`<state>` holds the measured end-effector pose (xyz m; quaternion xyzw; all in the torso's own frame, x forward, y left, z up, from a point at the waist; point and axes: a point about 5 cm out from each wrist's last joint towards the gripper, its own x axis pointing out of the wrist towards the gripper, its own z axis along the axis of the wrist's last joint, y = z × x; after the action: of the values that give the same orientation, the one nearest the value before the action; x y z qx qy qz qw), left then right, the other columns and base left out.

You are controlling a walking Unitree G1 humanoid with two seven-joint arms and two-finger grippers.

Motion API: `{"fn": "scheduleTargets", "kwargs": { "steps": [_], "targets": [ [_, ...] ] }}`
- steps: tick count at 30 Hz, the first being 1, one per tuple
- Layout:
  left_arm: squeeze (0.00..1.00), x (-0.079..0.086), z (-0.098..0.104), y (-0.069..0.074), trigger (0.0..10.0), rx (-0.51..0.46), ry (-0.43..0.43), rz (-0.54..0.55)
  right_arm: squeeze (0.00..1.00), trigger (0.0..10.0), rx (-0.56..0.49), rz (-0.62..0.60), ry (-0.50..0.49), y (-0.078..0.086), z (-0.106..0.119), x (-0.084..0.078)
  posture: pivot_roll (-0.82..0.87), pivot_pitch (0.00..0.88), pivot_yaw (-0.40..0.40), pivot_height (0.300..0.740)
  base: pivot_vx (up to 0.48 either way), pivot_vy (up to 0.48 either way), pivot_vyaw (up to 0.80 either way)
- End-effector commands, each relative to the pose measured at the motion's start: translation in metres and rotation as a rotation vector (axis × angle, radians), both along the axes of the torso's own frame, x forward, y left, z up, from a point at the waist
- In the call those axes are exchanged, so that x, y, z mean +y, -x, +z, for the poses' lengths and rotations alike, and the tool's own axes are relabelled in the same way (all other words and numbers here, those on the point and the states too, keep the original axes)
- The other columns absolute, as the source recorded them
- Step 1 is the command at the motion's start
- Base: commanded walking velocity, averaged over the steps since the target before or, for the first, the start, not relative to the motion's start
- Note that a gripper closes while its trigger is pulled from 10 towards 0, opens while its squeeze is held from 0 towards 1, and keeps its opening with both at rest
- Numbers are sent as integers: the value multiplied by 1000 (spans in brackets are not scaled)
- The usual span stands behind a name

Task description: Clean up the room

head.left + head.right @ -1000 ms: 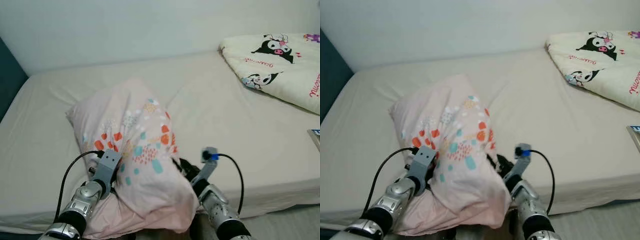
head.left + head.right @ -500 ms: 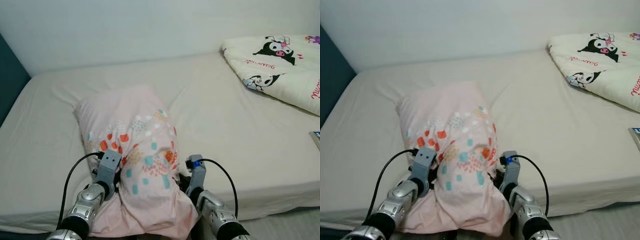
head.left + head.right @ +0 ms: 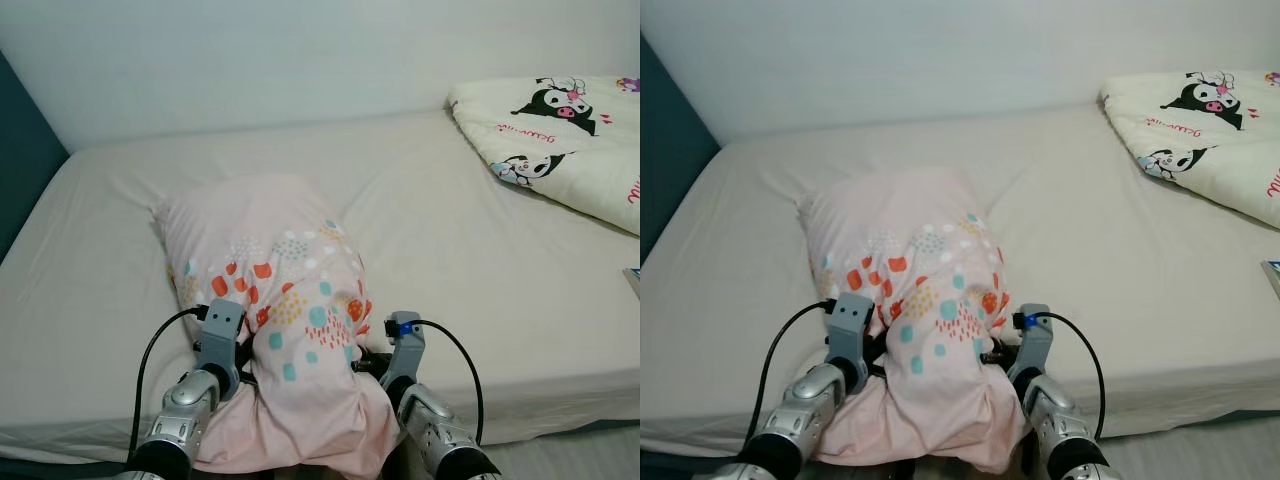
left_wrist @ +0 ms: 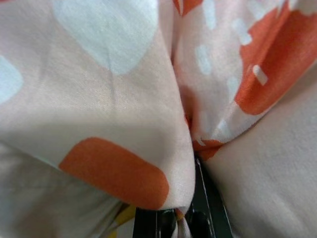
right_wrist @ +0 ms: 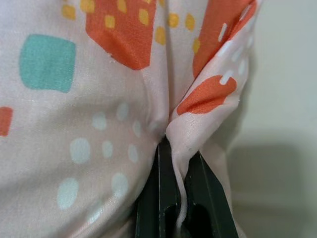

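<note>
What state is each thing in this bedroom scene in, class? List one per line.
Pink patterned pillow: lying on the bed, near end pinched from both sides.
Left claw: shut on pillow fabric.
Right claw: shut on pillow fabric.
Cartoon-print comforter: folded at the bed's far right.
Bed sheet: wrinkled, on the mattress.

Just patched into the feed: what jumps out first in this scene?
The pink patterned pillow dominates, lying on the near edge of the bed, with the left gripper and right gripper each pinching a fold of its cover from either side. Next is the cream cartoon-print quilt, folded at the bed's far right corner.
</note>
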<state>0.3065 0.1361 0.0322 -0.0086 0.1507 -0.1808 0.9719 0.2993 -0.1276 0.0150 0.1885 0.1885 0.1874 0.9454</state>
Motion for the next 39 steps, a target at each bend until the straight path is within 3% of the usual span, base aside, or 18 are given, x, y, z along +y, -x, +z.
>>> {"fn": "scheduleTargets", "kwargs": {
  "steps": [1, 3, 4, 8, 9, 10, 16, 24, 39],
  "targets": [
    [0, -15, 5, 1, 0, -22, 59, -24, 0, 0, -28, 14, -42, 1, 4, 14, 24, 79, 45, 617, 0, 0, 0],
    [0, -17, 14, -2, 510, -67, 69, -18, 0, 0, -77, -7, -50, -3, 12, 11, 22, 66, 49, 617, 0, 0, 0],
    [0, -21, 30, -9, 10000, -128, 56, -8, 0, 0, -198, -29, -23, -10, 31, 7, 16, 42, 52, 617, 0, 0, 0],
    [0, -22, 42, -15, 10000, -166, 33, 12, 0, 549, -302, -57, 13, -13, 48, 4, 9, 25, 52, 617, 0, 0, 0],
    [0, -24, 49, -18, 10000, -183, 48, 14, 0, 10000, -353, -81, 43, -16, 58, 3, 3, 13, 53, 617, 0, 0, 0],
    [0, -26, 64, -23, 10000, -239, 80, 22, 0, 10000, -449, -122, 77, -19, 79, 0, -3, 0, 56, 617, 0, 0, 0],
    [0, -32, 88, -22, 10000, -380, 69, -19, 0, 10000, -574, -122, 164, -21, 104, -2, -11, 0, 59, 617, 0, 0, 0],
    [0, -37, 103, -21, 10000, -416, 129, -4, 0, 10000, -556, -202, 202, -19, 103, -9, -10, 0, 54, 637, 0, 0, 0],
    [0, -34, 113, -17, 10000, -451, 150, 47, 0, 10000, -532, -233, 229, -15, 103, -8, -5, 0, 55, 702, 0, 0, 0]
  ]
}}
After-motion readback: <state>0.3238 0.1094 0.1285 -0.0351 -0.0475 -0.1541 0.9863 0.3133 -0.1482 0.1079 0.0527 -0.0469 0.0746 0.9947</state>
